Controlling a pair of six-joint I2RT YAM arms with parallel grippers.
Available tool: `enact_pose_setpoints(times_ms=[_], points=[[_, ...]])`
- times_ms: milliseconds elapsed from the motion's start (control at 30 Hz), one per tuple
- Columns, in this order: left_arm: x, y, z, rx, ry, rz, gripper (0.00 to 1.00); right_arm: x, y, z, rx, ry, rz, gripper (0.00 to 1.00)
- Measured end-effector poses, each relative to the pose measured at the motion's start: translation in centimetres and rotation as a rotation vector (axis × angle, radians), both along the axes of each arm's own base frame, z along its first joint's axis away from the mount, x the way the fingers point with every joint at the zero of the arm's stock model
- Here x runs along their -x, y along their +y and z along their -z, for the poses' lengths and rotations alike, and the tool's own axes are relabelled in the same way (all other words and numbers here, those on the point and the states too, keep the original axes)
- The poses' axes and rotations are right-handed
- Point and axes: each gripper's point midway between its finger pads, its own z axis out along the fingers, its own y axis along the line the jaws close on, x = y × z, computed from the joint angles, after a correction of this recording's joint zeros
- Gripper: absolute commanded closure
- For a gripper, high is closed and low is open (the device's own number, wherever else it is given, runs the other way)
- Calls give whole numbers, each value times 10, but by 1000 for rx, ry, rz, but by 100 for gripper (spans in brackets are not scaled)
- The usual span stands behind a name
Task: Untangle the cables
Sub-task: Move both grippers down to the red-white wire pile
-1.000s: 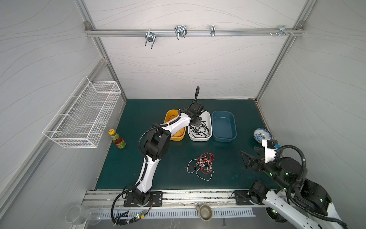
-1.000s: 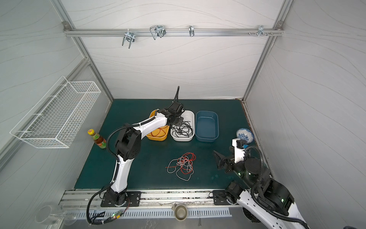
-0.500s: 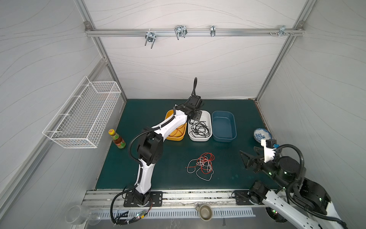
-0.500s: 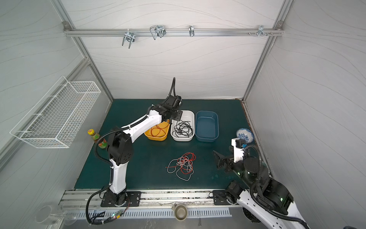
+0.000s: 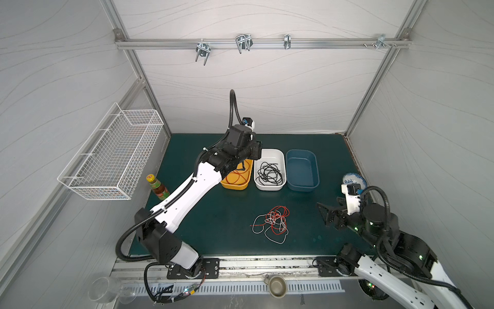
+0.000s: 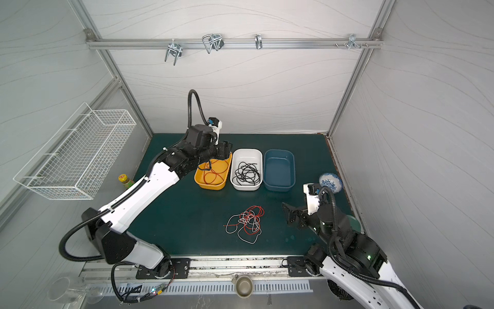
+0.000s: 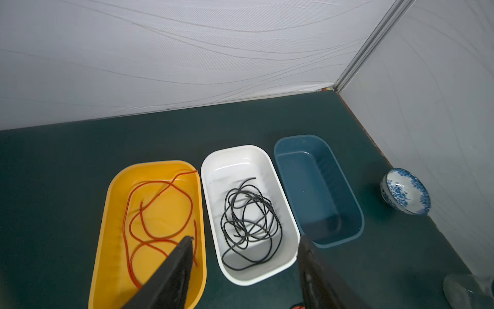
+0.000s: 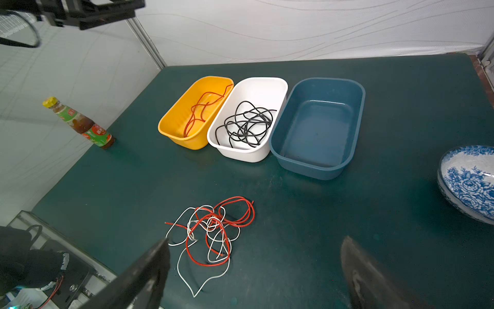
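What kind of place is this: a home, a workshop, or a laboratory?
Probably a laboratory robot cell: white panels on an aluminium frame enclose a green mat, and a left arm and a right arm are mounted at its front edge.

The table [image 5: 213, 214] has a dark green mat on top. Going off the white bin [image 5: 268, 187] near the back: a yellow bin [image 5: 235, 185] sits right up against its left side and a blue bin [image 5: 303, 187] just beside its right, all in one row. Well off to the left of the white bin, a sauce bottle [image 5: 157, 187] stands upright by the mat's edge. Past the blue bin, a blue-patterned bowl [image 5: 354, 179] looks tilted. In front of the white bin, well apart from it, lies a tangle of red and white cables [image 5: 272, 222].
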Motion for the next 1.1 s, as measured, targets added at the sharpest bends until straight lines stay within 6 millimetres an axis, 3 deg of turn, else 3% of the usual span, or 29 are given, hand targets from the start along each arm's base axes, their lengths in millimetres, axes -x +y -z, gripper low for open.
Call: enact_pose_setpoints(times_ms=[133, 300, 533, 733, 1100], points=[[37, 20, 7, 50, 27, -5, 35, -4, 8, 10, 34, 46, -9, 1], [85, 50, 32, 67, 61, -13, 34, -8, 20, 24, 28, 115, -15, 1], [139, 88, 100, -2, 167, -24, 34, -3, 59, 92, 95, 272, -63, 1], [161, 102, 125, -35, 216, -21, 31, -6, 94, 118, 155, 326, -66, 1], [165, 105, 137, -70, 260, -23, 32, -16, 138, 172, 176, 504, -5, 14]])
